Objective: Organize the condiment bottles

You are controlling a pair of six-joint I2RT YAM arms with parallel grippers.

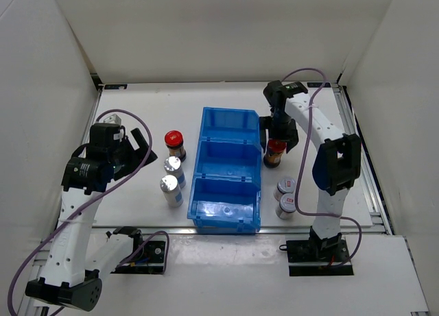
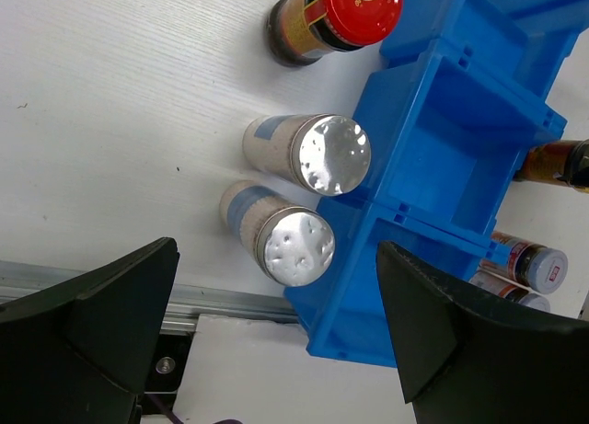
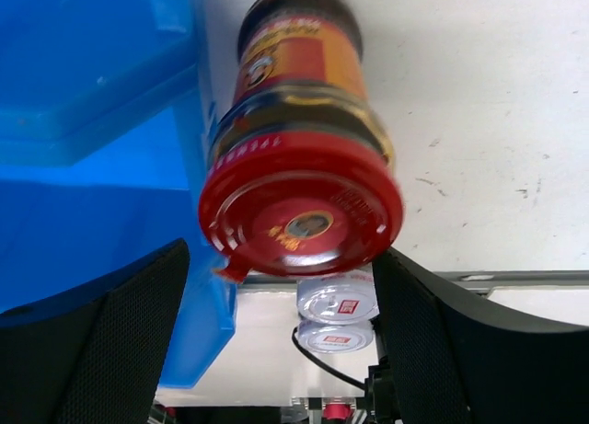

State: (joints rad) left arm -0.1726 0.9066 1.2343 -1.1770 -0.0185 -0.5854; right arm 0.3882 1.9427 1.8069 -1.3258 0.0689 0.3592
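Observation:
A dark brown red-capped bottle [image 1: 275,153] stands right of the blue bin [image 1: 226,213]. My right gripper [image 1: 278,139] is over it, open, with a finger on each side of the cap [image 3: 304,212]; I cannot tell whether they touch it. Two bottles with red-marked silver caps [image 1: 285,187] [image 1: 287,205] stand nearer, also in the right wrist view [image 3: 338,300]. Left of the bin stand the other red-capped bottle [image 1: 175,143] and two silver-topped bottles [image 1: 173,167] [image 1: 170,189]. My left gripper [image 1: 140,146] is open and empty, above and left of them; its camera shows the silver tops [image 2: 329,154] [image 2: 294,247].
The bin's three compartments hold nothing that I can see. The white table [image 1: 137,110] is walled at the back and both sides. A metal rail [image 1: 374,186] runs along the right edge. Cables loop from both arms.

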